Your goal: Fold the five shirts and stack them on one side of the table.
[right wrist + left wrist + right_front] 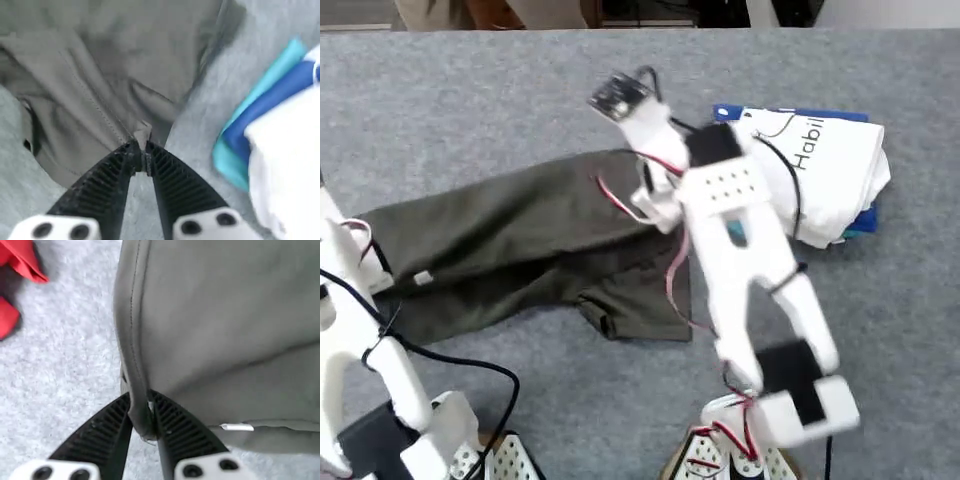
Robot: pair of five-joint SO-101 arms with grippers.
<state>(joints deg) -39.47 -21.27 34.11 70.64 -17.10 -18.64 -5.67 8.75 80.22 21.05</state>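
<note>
The olive shirt (530, 250) lies spread across the grey table (470, 90), middle to left. The left gripper (142, 415) pinches its left edge seam between closed fingers. The right gripper (142, 150) clamps a corner at its right end, near the folded stack (830, 180) at far right.

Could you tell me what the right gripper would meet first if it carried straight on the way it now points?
More of the olive shirt: the right gripper is shut on its edge, with cloth directly ahead. The folded stack lies off to one side and would likely be missed.
</note>
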